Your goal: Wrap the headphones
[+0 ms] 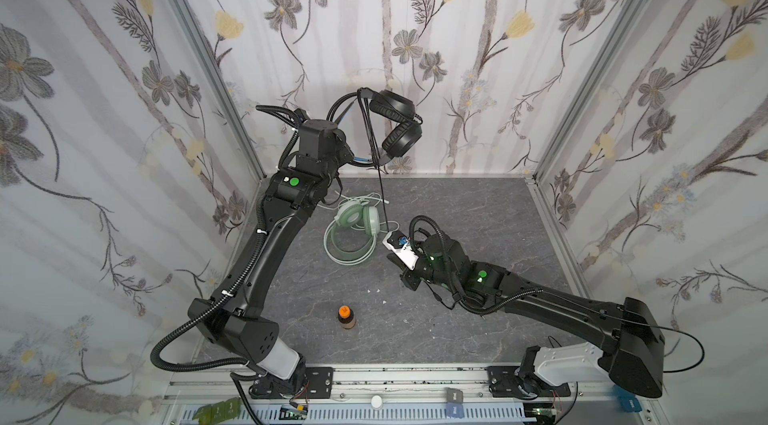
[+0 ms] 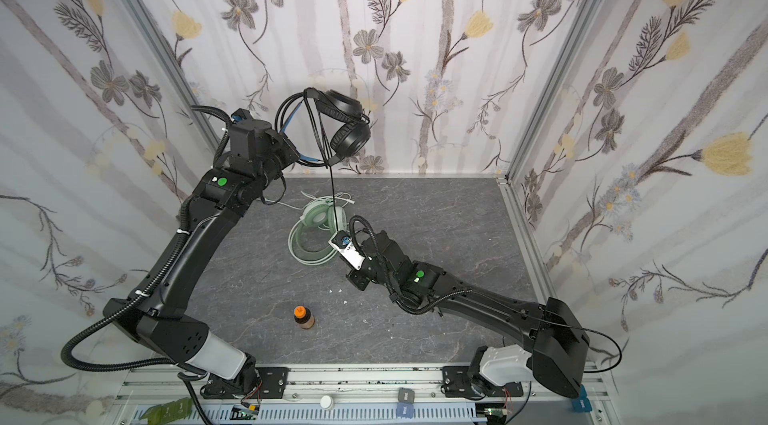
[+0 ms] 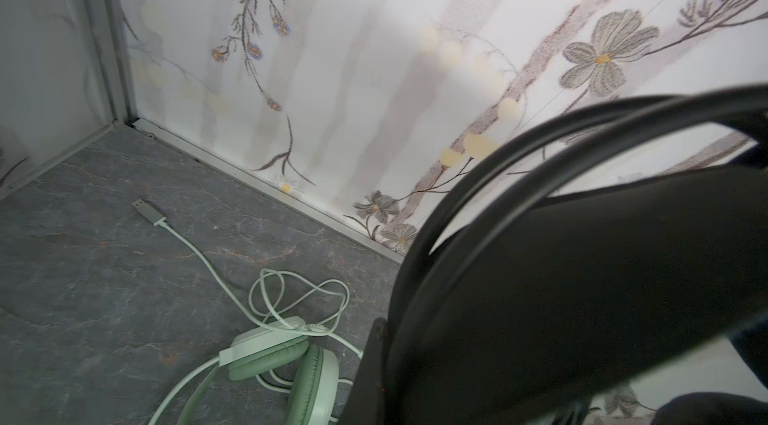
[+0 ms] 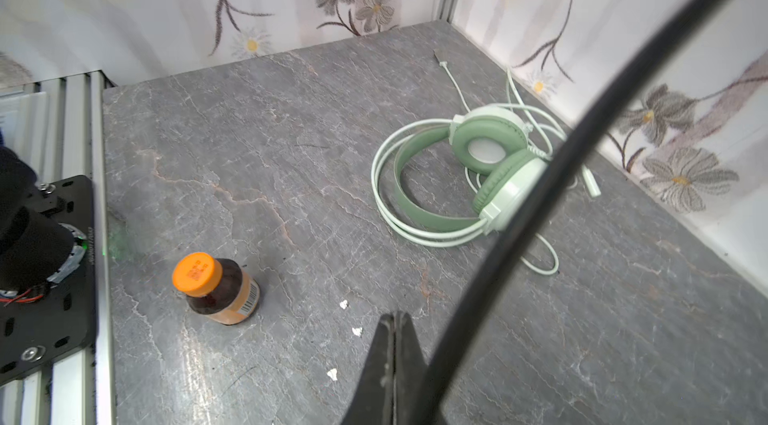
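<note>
Left gripper (image 1: 352,157) is clamping the black over-ear headset (image 1: 398,119) aloft.
Its black cable (image 4: 573,144) is hanging past the right gripper (image 4: 395,319), jaws pressed together; the mint-green over-ear headset (image 1: 353,217) is lying on the grey marbled tabletop (image 1: 478,215).

Upright on the grey marbled table (image 1: 478,215), toward its front edge: a small brown bottle (image 1: 346,317) (image 2: 304,317) (image 4: 216,290) with orange cap (barcode on its label). Nearby, white scraps (image 4: 356,331). Around, floral-papered walls (image 1: 415,28).
</note>
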Tool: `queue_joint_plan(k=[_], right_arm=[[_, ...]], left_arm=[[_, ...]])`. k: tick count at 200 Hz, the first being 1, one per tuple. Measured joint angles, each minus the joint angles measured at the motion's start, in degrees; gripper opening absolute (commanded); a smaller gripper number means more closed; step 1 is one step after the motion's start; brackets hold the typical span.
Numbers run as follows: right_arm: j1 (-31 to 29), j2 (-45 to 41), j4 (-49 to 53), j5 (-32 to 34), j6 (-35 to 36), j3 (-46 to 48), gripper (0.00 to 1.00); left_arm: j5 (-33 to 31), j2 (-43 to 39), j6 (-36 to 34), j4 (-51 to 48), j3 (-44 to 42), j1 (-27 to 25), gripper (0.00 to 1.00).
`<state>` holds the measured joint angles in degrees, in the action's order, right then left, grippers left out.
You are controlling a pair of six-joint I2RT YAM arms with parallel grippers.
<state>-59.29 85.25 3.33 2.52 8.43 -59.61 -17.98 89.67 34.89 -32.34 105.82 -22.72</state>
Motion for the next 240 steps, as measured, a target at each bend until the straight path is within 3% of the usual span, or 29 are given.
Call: queue_joint_plan(k=[61,89,124,171,197,240], right_arm=[[-0.7,-0.5,13.2,7.4,9.7,-17.5,0.01],[1.4,1.1,18.4,12.3,16.7,-25.0,0.02],[7.2,2.9,22.6,15.1,23.1,-30.3,0.04],[13.1,6.3,25.0,15.9,29.2,-35.4,0.06],[14.5,8.3,25.4,14.6,30.9,-37.0,0.07],[15.0,8.8,25.1,12.4,30.8,-37.8,0.08]], left_arm=[[-7.3,-0.7,-12.9,-4.3,-8.9,-2.2,0.0],[-7.4,-3.0,-20.7,-6.1,-11.7,-4.1,0.0],[-2.2,-5.0,-27.0,-9.6,-12.9,-4.5,0.0],[11.6,-7.0,-30.9,-14.5,-13.6,-5.2,0.0],[16.9,-7.0,-32.1,-16.5,-13.6,-6.0,0.0],[20.5,-7.0,-34.1,-18.9,-13.6,-7.7,0.0]])
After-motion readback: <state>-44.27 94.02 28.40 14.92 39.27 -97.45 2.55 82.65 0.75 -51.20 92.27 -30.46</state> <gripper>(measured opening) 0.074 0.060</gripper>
